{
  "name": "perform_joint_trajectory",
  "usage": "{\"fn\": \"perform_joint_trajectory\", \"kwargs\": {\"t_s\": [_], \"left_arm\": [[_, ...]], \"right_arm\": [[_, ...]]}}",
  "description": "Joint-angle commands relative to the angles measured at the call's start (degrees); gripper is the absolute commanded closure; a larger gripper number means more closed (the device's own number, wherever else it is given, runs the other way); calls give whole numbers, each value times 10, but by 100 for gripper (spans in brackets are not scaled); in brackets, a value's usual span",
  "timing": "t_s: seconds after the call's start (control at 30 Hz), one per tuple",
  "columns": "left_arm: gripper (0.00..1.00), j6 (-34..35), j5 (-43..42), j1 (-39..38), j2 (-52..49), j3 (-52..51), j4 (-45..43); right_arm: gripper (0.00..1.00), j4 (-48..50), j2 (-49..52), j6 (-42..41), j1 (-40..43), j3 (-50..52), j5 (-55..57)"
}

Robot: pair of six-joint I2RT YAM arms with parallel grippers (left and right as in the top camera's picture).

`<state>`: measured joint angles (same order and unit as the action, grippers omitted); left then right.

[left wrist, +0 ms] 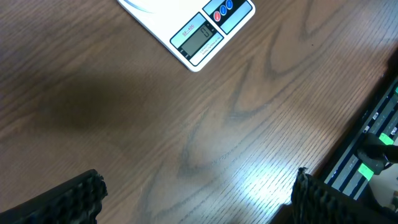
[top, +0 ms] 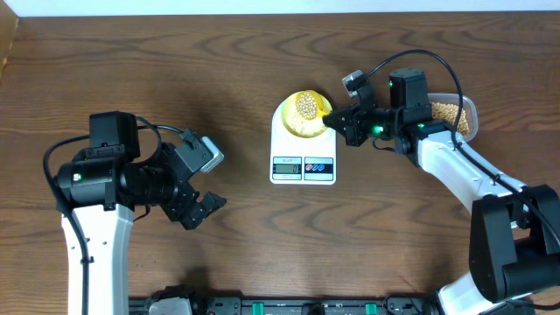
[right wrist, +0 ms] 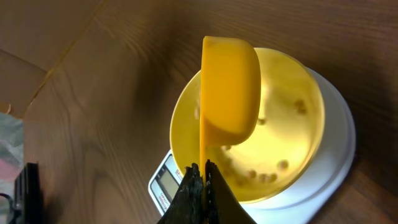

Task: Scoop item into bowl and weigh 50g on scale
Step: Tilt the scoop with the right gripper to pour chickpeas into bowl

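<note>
With the pour in hand, the right gripper (right wrist: 203, 179), pinched on the handle of the bright yellow plastic scoop (right wrist: 228, 93), tips it over the pale yellow round bowl (right wrist: 292, 118), which holds small beige beans (top: 307, 105) on the white flat digital scale (top: 280, 145); the next move likely calls for reading its display (top: 287, 166).

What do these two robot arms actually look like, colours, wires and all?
Both are black motor joints joined by white rounded shells: the left arm and the right arm. Black cables loop over them, and small green lights glow on the joints. The left tool and right tool are black; the left's fingers are ridged. A grey camera box sits by each.
</note>
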<state>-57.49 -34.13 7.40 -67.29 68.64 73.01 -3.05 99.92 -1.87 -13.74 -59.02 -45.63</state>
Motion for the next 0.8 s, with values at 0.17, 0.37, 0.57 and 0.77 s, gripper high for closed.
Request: {"fn": "perform_joint_trajectory", "kwargs": {"t_s": [0.17,0.37,0.57,0.77], "left_arm": [[2,-14,1,2,-1,-5,0],[2,-14,1,2,-1,-5,0],[2,-14,1,2,-1,-5,0],[2,-14,1,2,-1,-5,0]], "right_arm": [[99,1,-2,20,-2,-2,7],[99,1,-2,44,-2,-2,40],[99,0,-2,59,-2,-2,52],[99,-6,-2,78,-3,-2,52]]}}
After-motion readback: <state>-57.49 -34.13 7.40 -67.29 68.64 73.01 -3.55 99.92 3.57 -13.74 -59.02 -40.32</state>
